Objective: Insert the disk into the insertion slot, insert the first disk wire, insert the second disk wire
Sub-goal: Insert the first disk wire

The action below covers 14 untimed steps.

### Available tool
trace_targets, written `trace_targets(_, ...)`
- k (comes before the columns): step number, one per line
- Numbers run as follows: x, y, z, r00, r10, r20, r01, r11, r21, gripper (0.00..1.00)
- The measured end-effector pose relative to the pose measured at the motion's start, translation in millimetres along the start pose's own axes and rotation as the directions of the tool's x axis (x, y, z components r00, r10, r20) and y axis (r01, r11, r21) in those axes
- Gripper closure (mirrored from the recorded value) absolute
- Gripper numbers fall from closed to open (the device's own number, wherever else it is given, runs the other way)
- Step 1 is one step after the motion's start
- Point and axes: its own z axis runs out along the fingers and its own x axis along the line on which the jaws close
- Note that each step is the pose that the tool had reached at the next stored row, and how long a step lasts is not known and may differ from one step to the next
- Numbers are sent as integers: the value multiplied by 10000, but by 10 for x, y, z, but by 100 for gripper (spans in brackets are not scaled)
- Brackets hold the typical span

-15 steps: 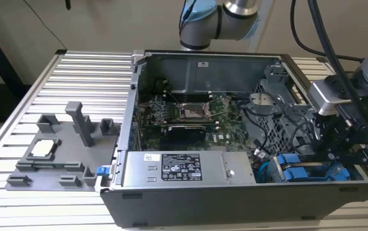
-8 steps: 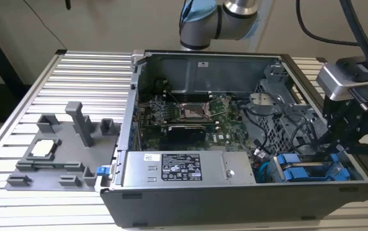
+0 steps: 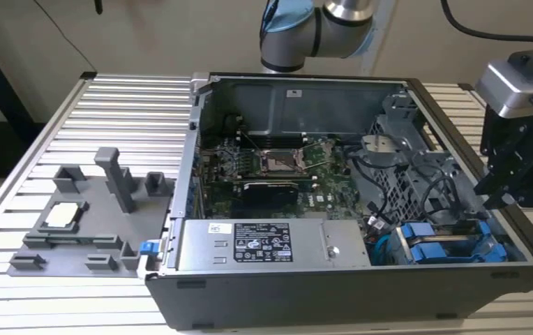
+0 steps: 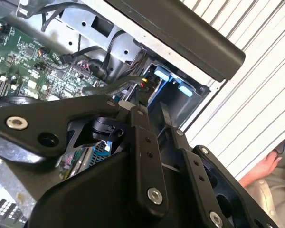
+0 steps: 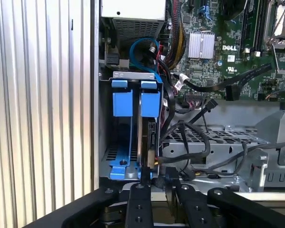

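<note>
The disk (image 5: 149, 107) stood edge-on in the drive bay (image 5: 133, 75), at the four o'clock corner of the open computer case (image 3: 341, 296) in the exterior view. The gripper (image 5: 157, 176) hung just beside the disk's end, jaws slightly parted and empty

Disk carrier (image 5: 149, 102): blue plastic, prob. glossy

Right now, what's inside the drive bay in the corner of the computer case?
Two blue carrier frames sit side by side in the drive bay, black cables alongside. Whether both hold a disk is covered.
</note>
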Motion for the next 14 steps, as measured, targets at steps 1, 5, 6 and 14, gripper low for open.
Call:
trace_targets(1, 0, 0, 0, 10000, 0, 0, 0, 10000, 0, 73)
trace_targets(5, 0, 0, -1, 10000, 0, 0, 0, 10000, 0, 73)
trace_targets(6, 0, 0, -1, 10000, 0, 0, 0, 10000, -3, 73)
trace_targets(14, 1, 0, -1, 9966, 116, 820, -73, 9986, -527, 73)
